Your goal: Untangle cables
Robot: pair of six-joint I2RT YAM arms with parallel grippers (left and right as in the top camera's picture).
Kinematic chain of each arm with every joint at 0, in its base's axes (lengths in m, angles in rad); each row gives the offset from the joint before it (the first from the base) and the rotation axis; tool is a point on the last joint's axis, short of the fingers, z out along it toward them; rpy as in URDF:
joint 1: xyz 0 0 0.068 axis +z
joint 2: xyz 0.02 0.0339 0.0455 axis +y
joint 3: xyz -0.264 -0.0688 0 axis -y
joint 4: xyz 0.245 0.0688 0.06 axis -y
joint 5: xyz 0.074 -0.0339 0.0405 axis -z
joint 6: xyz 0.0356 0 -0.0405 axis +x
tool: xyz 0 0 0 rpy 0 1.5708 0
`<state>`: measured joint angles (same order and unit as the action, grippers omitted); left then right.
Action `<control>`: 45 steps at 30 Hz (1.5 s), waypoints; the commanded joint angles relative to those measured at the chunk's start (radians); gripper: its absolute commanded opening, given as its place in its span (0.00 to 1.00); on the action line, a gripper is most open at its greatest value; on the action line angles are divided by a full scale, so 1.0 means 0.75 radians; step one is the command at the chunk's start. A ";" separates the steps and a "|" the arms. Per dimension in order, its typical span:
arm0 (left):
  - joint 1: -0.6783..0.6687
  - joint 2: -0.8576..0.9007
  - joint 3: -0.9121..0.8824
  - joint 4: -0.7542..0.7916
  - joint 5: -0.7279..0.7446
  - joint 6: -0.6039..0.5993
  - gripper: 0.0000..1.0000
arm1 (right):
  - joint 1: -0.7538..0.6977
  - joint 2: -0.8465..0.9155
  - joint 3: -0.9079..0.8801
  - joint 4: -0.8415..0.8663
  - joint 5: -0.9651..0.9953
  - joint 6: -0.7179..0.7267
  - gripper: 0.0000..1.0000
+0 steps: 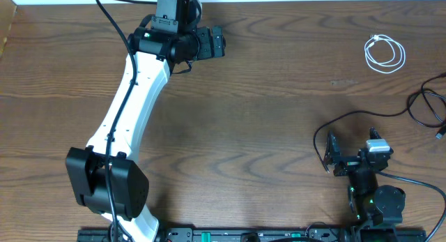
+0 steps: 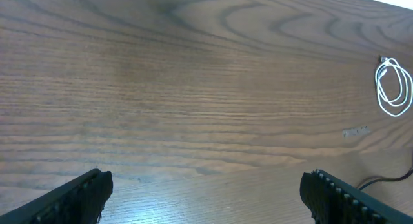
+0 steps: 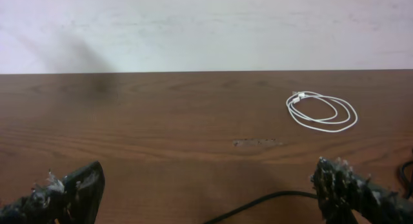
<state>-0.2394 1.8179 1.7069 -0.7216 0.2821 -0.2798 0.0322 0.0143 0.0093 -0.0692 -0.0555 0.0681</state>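
Lying coiled in small loops near the far right corner of the wooden surface (image 1: 265,116), the white cable (image 1: 385,54) sat well apart from both arms. The black cable (image 1: 411,108) sprawled in loose curves at the right edge, nearer the camera than the white one and not touching it.

The overhead view took in both cables at once. It also showed the left gripper (image 1: 221,43) reaching over the far side of the surface and the right gripper (image 1: 327,157) over the right side. The left wrist view caught the left gripper (image 2: 206,185) with its jaws spread wide and nothing between them, and the white cable (image 2: 393,90) far off to the right. The right wrist view showed the right gripper (image 3: 208,179) equally wide and empty, with the white cable (image 3: 321,112) ahead and to the right. A dark cord (image 3: 258,201) crossed the bottom of that frame; whether it was the black cable could not be told.

The surface was dark brown with a strong grain, marked by a faint pale scuff (image 3: 257,143). A plain, pale wall (image 3: 206,30) stood behind it.
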 commanded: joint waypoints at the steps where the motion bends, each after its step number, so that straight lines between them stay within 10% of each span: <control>1: -0.004 -0.002 0.016 0.000 -0.009 0.018 0.98 | 0.012 -0.012 -0.005 -0.002 -0.009 0.008 0.99; 31: -0.005 -0.167 -0.073 0.050 -0.239 0.188 0.98 | 0.012 -0.012 -0.005 -0.002 -0.009 0.008 0.99; 45: 0.211 -1.189 -1.205 0.764 -0.232 0.278 0.98 | 0.012 -0.012 -0.005 -0.002 -0.009 0.008 0.99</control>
<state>-0.1242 1.0924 0.9852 -0.1986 0.1211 -0.0921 0.0334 0.0113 0.0086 -0.0696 -0.0555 0.0681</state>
